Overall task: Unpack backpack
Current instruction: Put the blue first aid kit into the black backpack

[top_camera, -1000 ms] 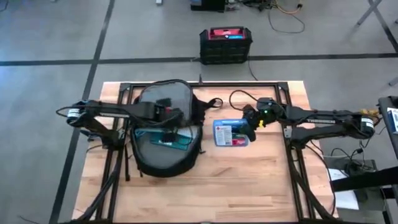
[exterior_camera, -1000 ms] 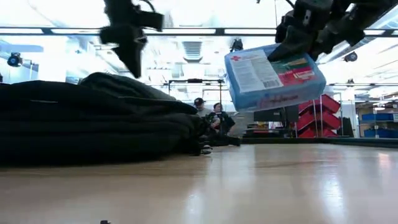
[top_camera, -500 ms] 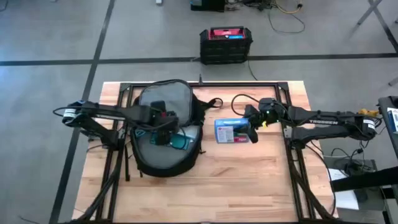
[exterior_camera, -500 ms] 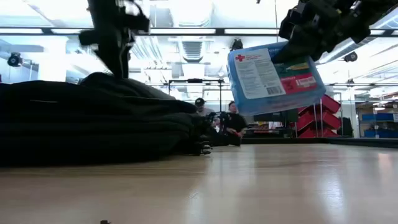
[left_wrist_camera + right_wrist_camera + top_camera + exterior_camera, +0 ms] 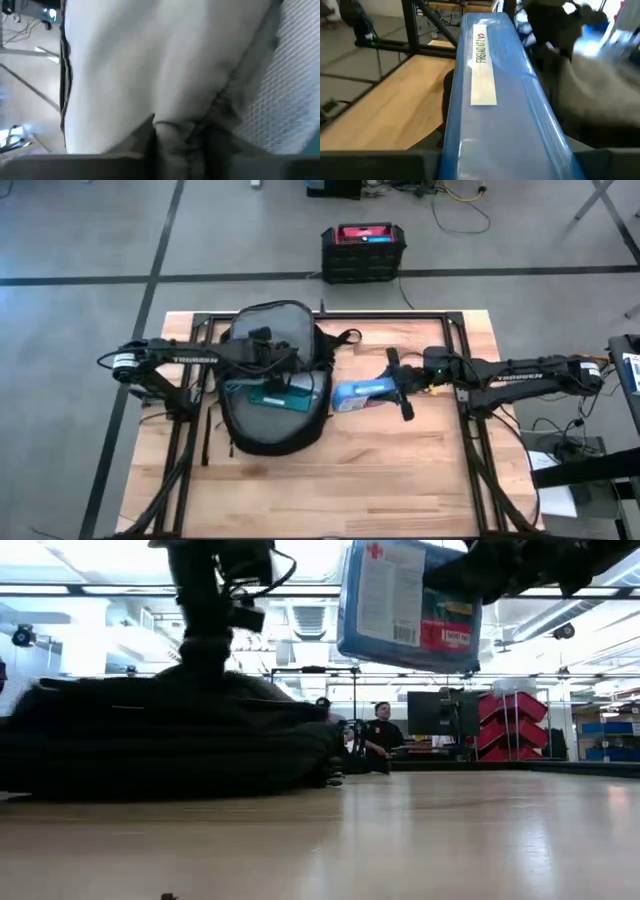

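The black backpack (image 5: pixel 262 435) lies open on the table's left half, its grey lining (image 5: pixel 270 330) facing up and a teal flat item (image 5: pixel 283 396) resting inside. My left gripper (image 5: pixel 270 372) reaches down into the opening, and in the left wrist view a fold of the lining (image 5: pixel 172 142) sits between its fingers. My right gripper (image 5: pixel 400 388) is shut on a blue first aid kit (image 5: pixel 358 395). It holds the kit high above the table (image 5: pixel 405 600), just right of the backpack. My left gripper comes from above into the open backpack, with a fold of grey lining (image 5: pixel 175 130) in the narrow gap between its two fingers. One layer or several, I cannot tell. The backpack's underside rests on the table. My right gripper pinches the kit's two broad faces at its right end (image 5: pixel 470 150), one finger (image 5: pixel 370 165) on each face. The fingers reach in level from the table's right, along the kit. The kit is lifted clear and stands on edge, its narrow labelled side (image 5: pixel 482 65) facing up.
A black metal frame (image 5: pixel 400 315) runs round the table's far part and down both sides. A black box with a red top (image 5: pixel 363 252) stands on the floor beyond the far edge. Bare wood (image 5: pixel 380 480) lies along the near side. People sit in the room behind (image 5: pixel 380 730).
My right gripper has risen and rolled, so the kit has gone from lying flat with its label up to standing on edge, and it is higher above the table. My left gripper has gone down into the backpack, and the backpack has shifted a little toward the far edge.
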Controlling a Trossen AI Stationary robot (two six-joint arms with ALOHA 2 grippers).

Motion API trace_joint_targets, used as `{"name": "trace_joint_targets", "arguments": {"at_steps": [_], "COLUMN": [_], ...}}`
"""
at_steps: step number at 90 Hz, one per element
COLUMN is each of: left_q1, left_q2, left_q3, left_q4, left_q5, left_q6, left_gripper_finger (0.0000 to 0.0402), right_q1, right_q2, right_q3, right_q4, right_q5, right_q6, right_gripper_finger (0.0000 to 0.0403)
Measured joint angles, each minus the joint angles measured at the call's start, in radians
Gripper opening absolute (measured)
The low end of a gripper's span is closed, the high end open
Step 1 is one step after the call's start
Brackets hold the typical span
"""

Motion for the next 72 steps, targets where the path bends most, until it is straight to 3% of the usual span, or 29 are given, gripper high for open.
{"name": "trace_joint_targets", "arguments": {"at_steps": [7,23,36,52,72], "left_q1": [0.005,0.002,0.001,0.001,0.003], "left_q2": [0.001,0.001,0.002,0.012,0.019], "left_q3": [0.052,0.199,0.29,0.344,0.337], "left_q4": [0.014,0.03,0.038,0.064,0.125], "left_q5": [0.033,0.051,0.074,0.099,0.098], "left_q6": [0.003,0.007,0.026,0.027,0.027], "left_gripper_finger": [0.0015,0.0003,0.0002,0.0001,0.0], "right_q1": [0.068,0.204,0.248,0.246,0.246], "right_q2": [0.021,0.122,0.246,0.43,0.665], "right_q3": [0.001,0.001,0.005,0.096,0.317], "right_q4": [0.052,0.181,0.319,0.357,0.348], "right_q5": [0.098,0.387,0.595,0.643,0.712], "right_q6": [-0.088,-0.317,-0.492,-0.599,-0.64], "right_gripper_finger": [0.0127,0.0127,0.0127,0.0127,0.0127]}}
